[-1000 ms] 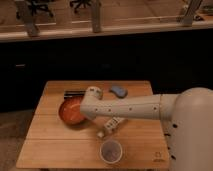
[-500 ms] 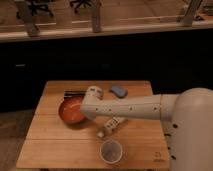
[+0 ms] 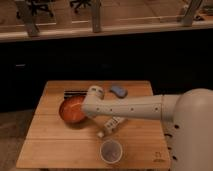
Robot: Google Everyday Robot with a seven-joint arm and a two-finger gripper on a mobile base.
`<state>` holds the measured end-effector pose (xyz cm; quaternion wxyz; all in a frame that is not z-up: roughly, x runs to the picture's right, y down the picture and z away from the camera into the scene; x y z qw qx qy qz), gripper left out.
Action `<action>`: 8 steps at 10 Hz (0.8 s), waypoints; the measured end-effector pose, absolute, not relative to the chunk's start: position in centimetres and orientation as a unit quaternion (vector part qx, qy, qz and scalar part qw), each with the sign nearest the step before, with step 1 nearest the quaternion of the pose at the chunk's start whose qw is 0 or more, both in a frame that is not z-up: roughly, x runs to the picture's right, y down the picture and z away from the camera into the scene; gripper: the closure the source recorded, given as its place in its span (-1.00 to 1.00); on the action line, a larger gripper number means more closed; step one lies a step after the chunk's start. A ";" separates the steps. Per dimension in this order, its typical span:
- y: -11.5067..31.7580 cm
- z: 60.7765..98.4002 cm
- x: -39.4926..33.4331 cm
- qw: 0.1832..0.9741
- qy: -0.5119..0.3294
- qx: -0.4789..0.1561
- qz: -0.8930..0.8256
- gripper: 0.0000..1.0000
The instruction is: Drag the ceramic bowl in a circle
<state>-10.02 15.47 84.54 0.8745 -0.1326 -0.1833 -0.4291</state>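
Ceramic bowl (image 3: 72, 110) sits near the table's (image 3: 45, 145) left edge; we cannot tell our gripper's (image 3: 91, 95) state above it.

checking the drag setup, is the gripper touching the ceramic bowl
Cannot tell. In the camera view the gripper sits at the ceramic bowl's right rim, but the arm hides its tips, so neither contact nor gap shows.
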 end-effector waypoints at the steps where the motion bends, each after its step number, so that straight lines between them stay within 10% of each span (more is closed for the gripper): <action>1: 15.3 84.6 -10.1 0.874 -0.184 -0.131 -0.429 0.31; 8: 15.0 84.6 -10.4 0.875 -0.184 -0.123 -0.431 0.76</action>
